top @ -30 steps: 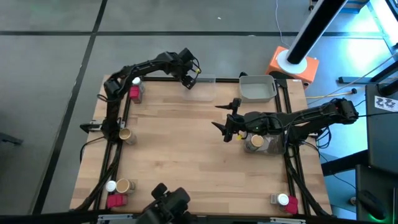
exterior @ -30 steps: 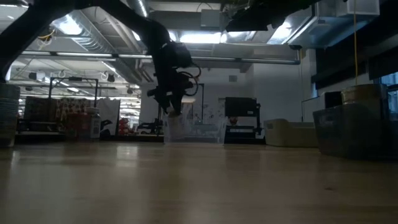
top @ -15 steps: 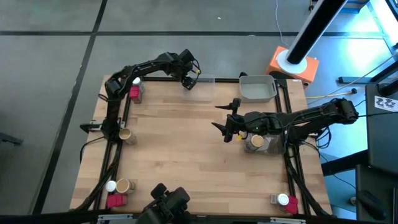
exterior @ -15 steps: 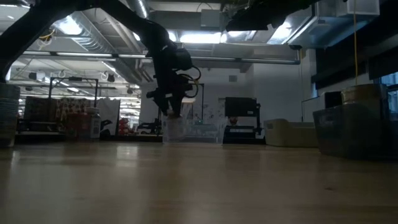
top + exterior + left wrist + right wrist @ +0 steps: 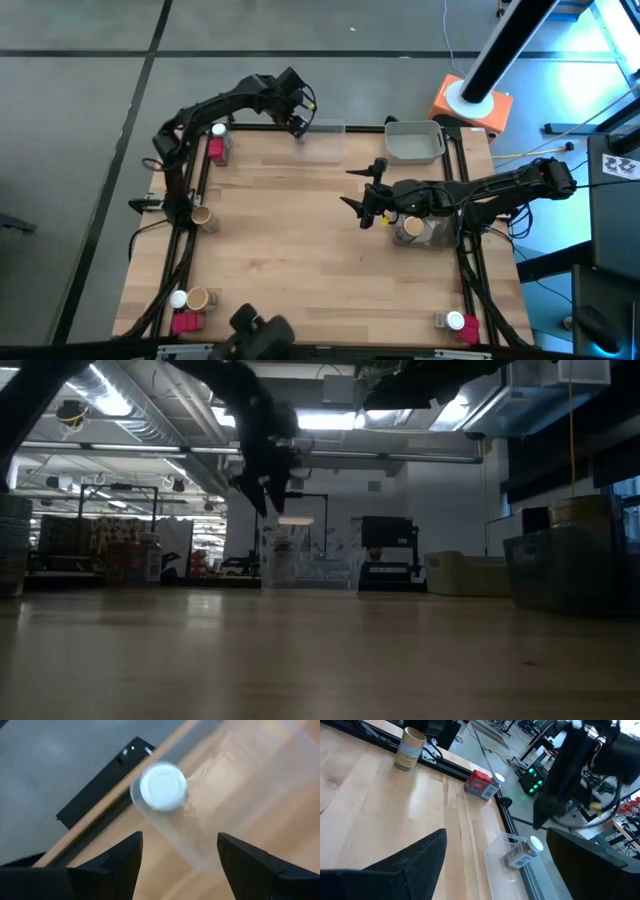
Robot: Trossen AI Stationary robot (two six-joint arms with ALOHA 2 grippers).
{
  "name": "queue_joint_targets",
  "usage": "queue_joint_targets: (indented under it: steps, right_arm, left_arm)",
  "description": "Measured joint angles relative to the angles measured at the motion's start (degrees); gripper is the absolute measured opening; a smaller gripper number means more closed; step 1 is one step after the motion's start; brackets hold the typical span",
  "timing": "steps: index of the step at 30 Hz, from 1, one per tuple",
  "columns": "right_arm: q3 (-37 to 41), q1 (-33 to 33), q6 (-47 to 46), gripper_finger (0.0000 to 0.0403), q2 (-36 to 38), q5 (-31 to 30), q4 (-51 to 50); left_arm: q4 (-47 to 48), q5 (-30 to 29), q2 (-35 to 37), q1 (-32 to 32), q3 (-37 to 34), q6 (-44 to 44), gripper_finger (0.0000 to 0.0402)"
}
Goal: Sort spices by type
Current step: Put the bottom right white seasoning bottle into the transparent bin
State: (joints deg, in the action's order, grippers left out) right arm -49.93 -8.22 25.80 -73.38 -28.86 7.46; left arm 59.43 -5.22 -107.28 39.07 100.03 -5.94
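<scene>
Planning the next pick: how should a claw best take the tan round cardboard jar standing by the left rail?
Probably from above, pinching across the round body just below the rim of the tan round cardboard jar. It stands upright and open-topped, with free table on its right side.

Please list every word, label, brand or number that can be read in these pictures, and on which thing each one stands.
No text can be read.
White-lidded jar in the clear tray: label with print, too small.
Tan jar: label print, too blurred.
Red packet: printing, too small.

White-lidded jar (image 5: 522, 851) lying in clear tray (image 5: 496, 854); red packet (image 5: 480, 784), tan jar (image 5: 410, 749) along table edge.
</scene>
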Motion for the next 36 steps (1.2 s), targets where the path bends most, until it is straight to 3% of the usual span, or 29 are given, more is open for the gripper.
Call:
queue_joint_targets:
  steps: [9, 18, 27, 36]
  right_arm:
    - [0.00, 0.01, -0.01, 0.0342, 0.00, 0.00, 0.00]
    - [0.00, -0.01, -0.11, 0.0342, 0.00, 0.00, 0.02]
    - [0.00, 0.00, -0.19, 0.0342, 0.00, 0.00, 0.02]
    - [0.00, -0.01, -0.09, 0.0342, 0.00, 0.00, -0.01]
  left_arm:
    - [11.45, -0.86, 11.37, -7.50, -0.22, -1.96, 0.0237]
    - [21.99, -7.94, 18.76, -19.44, -0.28, -9.39, 0.0237]
    - [23.73, -12.82, 21.79, -33.04, -0.28, -17.69, 0.0237]
    - [17.86, -26.12, 21.91, -48.82, -4.37, -20.63, 0.0237]
